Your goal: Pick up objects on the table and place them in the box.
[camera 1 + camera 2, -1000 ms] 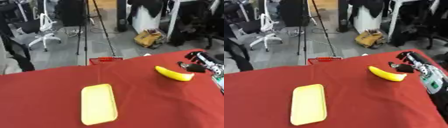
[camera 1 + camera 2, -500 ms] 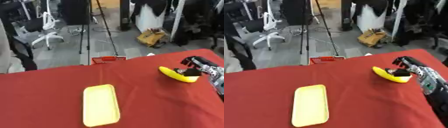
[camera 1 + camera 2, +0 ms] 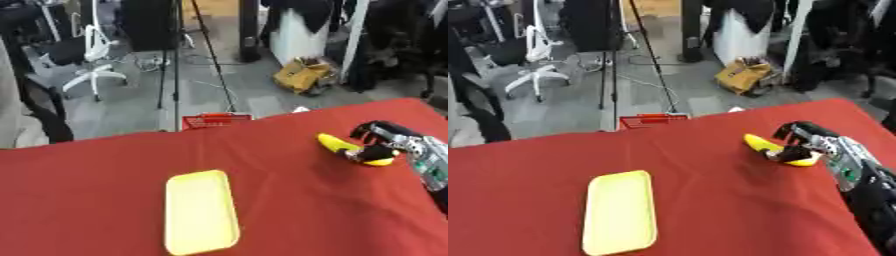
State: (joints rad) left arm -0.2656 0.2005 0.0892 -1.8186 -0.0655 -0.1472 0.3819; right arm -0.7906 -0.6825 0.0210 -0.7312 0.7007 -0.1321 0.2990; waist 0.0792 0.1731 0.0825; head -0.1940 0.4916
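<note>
The robot's right hand (image 3: 802, 140) has black fingers (image 3: 787, 131) on a pale silver-grey back. The forearm (image 3: 849, 169) behind it carries a light grey panel with small green markings, darkening to black near the frame's edge.

Lighting even and fairly bright, diffuse, no glare. Red bench (image 3: 105, 175) cloth uniformly lit; faint soft shadow beside yellow tray (image 3: 201, 211). Both views soft throughout, fine detail smeared. Right hand (image 3: 802, 142) blurred; dark background poorly resolved, shadowed at upper right
</note>
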